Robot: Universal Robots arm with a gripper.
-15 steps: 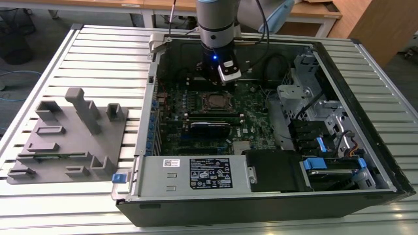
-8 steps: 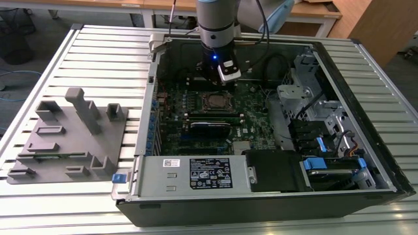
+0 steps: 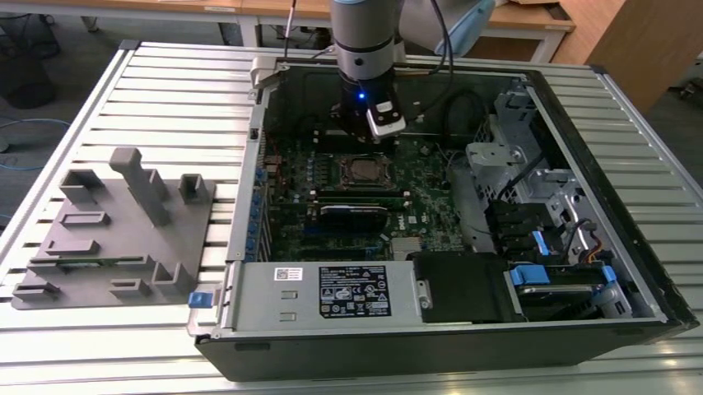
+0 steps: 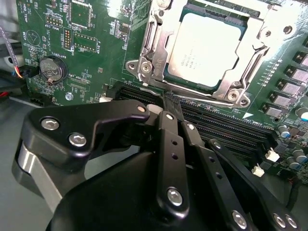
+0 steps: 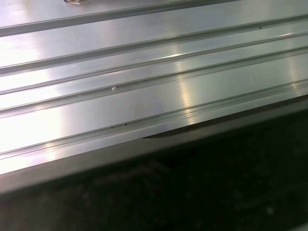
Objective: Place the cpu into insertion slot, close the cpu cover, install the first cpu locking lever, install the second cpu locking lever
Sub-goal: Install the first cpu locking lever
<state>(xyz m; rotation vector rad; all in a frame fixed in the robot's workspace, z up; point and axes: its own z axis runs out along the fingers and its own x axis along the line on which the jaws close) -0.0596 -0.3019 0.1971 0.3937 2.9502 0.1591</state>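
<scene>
The cpu (image 4: 204,48), a pale silvery square, lies flat in the insertion slot (image 4: 144,67) on the green board. The cpu cover (image 4: 222,87), a thin silver frame, lies down around it. In the exterior view the slot (image 3: 367,169) sits mid-board inside the open computer case, with the arm reaching down just behind it. My gripper (image 4: 171,102) is shut with nothing between its black fingers (image 4: 169,139). Its tips hover at the socket edge beside the memory slots, close to the frame's rim. In the exterior view the gripper (image 3: 374,136) hangs just above the board.
Long black memory slots (image 4: 226,130) run beside the socket. A coin battery (image 4: 51,69) sits farther off on the board. The case walls (image 3: 250,164), power supply (image 3: 329,292) and drive bays (image 3: 549,222) surround the board. A grey fixture block (image 3: 110,239) stands on the slatted table (image 5: 144,96).
</scene>
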